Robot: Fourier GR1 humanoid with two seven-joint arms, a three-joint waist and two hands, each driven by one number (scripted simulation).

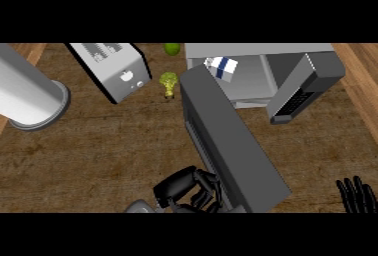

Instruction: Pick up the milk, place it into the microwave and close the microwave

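One risk: left hand (188, 192), fingers gripping the open microwave door (229, 145), could slip off its edge, leaving the milk carton (222, 67) exposed inside; right hand (358, 195) rests open.

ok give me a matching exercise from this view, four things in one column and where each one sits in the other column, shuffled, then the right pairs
Things:
1. white and blue milk carton
2. long grey microwave door
3. black right hand
4. small green broccoli

Places:
A. lower right corner, fingers up
B. on the counter between the silver toaster and the door
C. inside the open grey microwave
D. swung open, the black left hand at its near end

Pairs: 1-C, 2-D, 3-A, 4-B
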